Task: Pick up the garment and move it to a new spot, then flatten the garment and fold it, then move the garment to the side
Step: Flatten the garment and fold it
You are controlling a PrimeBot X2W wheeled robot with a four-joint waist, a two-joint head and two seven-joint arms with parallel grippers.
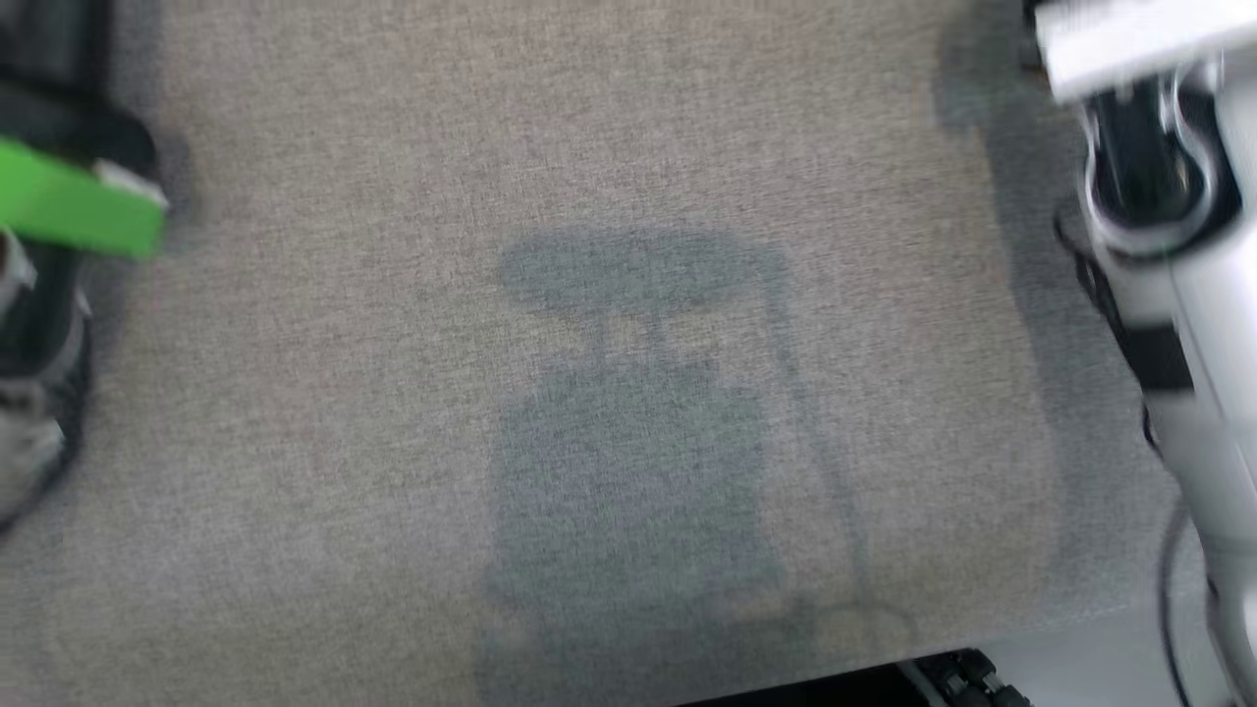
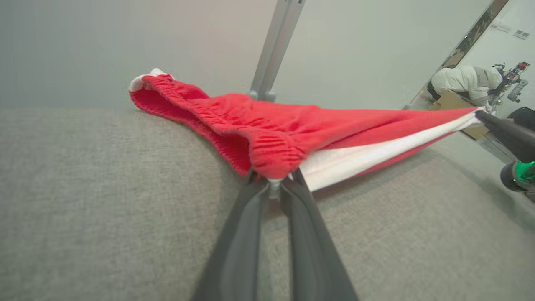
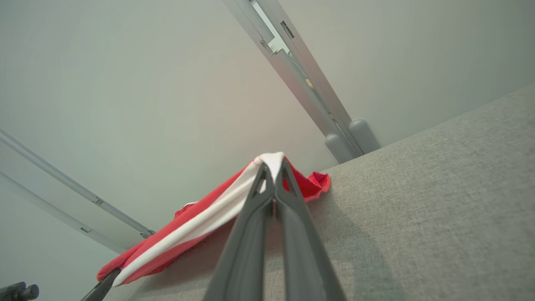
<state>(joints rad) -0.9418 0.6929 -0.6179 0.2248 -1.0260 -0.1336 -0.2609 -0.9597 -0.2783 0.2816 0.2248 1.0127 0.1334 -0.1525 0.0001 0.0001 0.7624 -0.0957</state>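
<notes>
Two pinches, we see: left gripper (image 2: pixel 273 184) nips garment (image 2: pixel 271 125) at waistband, right gripper (image 3: pixel 273 165) clamps its white stripe at 3 o'clock, cloth taut between.

one garment (image 2: pixel 284 125), mid frame, with one white stripe (image 2: pixel 376 155). two grippers, two fingers (image 2: pixel 238 251) each: left gripper (image 2: pixel 273 184) at lower centre, right gripper (image 3: pixel 273 167) at right edge. one grey surface (image 1: pixel 393 442). one metal post (image 2: pixel 276 42) at top centre. one green band (image 1: pixel 79 206) at left edge of head view. one pale arm (image 1: pixel 1208 324) at right edge of head view. one box (image 2: pixel 449 100) at upper right. two rounded caps (image 3: pixel 363 136) right of centre in right wrist view.
</notes>
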